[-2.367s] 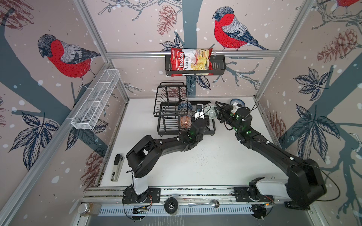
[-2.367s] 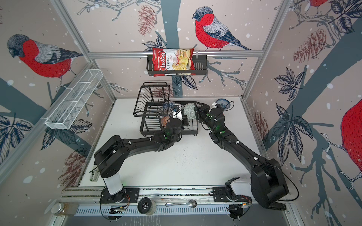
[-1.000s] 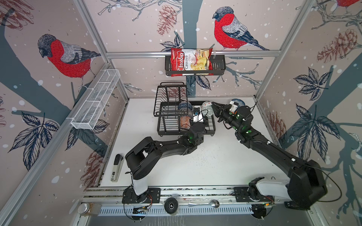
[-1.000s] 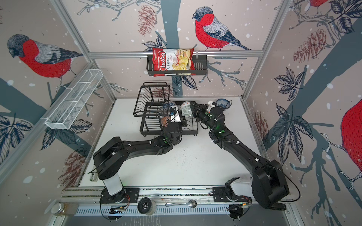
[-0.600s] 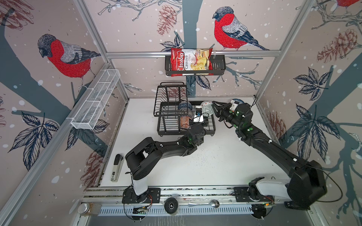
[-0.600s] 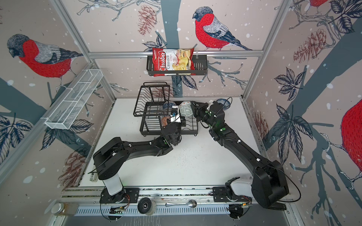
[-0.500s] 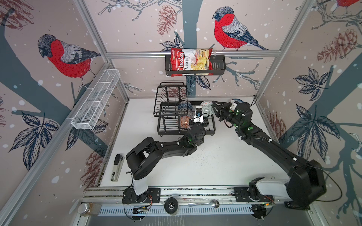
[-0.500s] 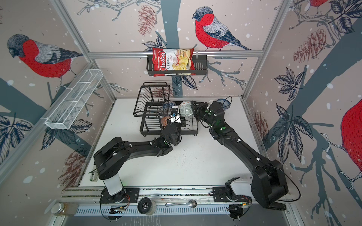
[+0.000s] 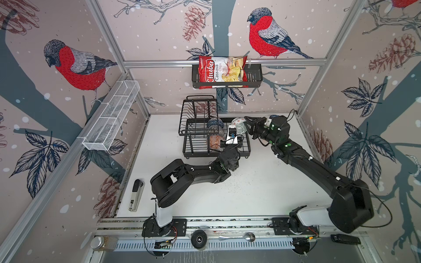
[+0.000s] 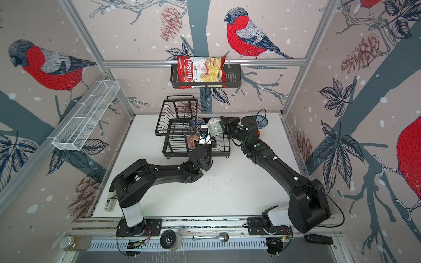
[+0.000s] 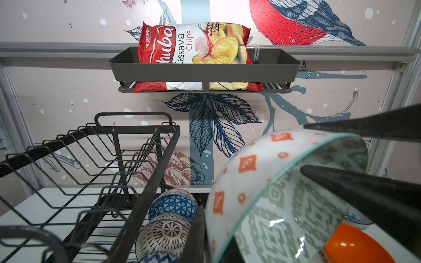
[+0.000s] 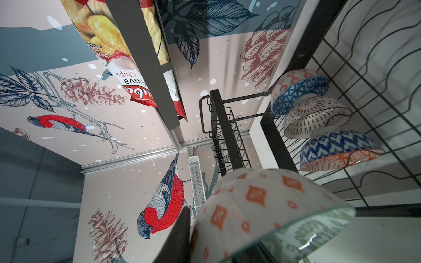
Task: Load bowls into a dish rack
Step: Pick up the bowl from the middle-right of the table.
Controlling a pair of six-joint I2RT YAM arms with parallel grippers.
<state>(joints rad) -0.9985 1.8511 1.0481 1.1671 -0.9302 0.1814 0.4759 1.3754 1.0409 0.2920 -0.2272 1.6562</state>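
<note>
At the left edge of the table (image 9: 250, 193), toward the front, a stapler (image 9: 136, 195) lies on its own, well apart from the action. Across to the middle of the rear edge stands the dish rack (image 11: 136, 129), with its raised basket at the rear left. In its lower tier three bowls stand on edge, packed close in a row running rear to front. The blue triangle bowl (image 9: 215, 123) is rearmost, the lattice bowl (image 9: 216, 132) is in the middle and the red-orange bowl (image 9: 213, 143) is frontmost, mouths toward the front edge as far as I can make out. Just right of that row the left gripper (image 11: 198, 218) pokes in from the front, fingers closed on a bowl's wall and aimed at the rear wall. It grips the wall of the grey-green patterned bowl (image 9: 238, 124), one finger outside and one inside. That bowl hangs over the rack's rear right part, tipped on edge. Its foot-to-mouth axis runs diagonally, foot toward the rear left and mouth toward the front right, facing the right arm. The right gripper (image 9: 247, 126) is at its wall, one finger (image 11: 364, 195) inside and the other over the outside of the rim, still closing on it. Whether the bowl's lower edge rests on the wires is hidden. In the rear right corner, the blue-flowered bowl (image 10: 262, 120) and the plain orange bowl (image 11: 355, 247) sit on the table, just beside each other.
</note>
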